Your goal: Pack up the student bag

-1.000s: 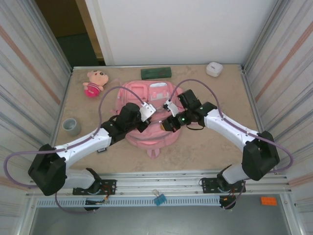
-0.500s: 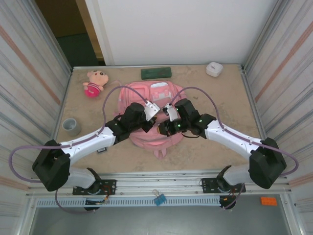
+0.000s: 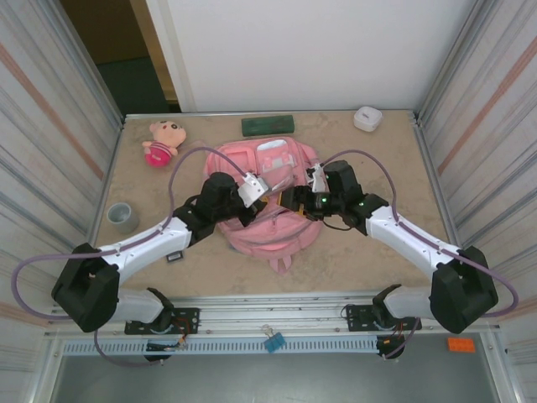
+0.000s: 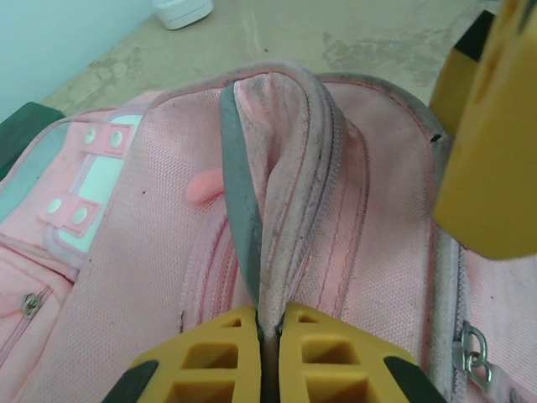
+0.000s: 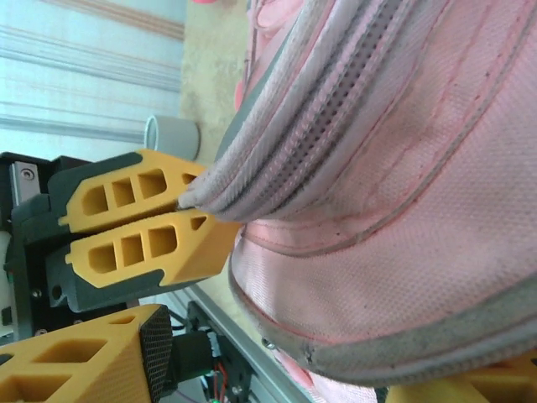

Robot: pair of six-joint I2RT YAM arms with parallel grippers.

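Observation:
The student bag [image 3: 277, 231] is a large pink backpack lying flat in the middle of the table. My left gripper [image 3: 254, 208] is shut on a raised ridge of its zip edge; in the left wrist view the yellow fingers [image 4: 226, 348] pinch that pale grey-trimmed fold of the bag [image 4: 277, 168]. My right gripper [image 3: 294, 200] stands open just right of it, over the bag. In the right wrist view its fingers [image 5: 92, 361] sit far apart at the bottom corners, with the bag [image 5: 403, 168] bulging between them, and the left gripper [image 5: 180, 206] clamps the rim.
A pink plush doll [image 3: 159, 143] lies at the back left, a dark green case [image 3: 268, 125] behind the bag, and a small white box [image 3: 367, 118] at the back right. A grey cup [image 3: 122, 217] stands at the left. Ribbed walls close both sides.
My right gripper has opened and drawn back to the right. The left gripper keeps its hold on the zip edge, and the bag has shifted slightly.

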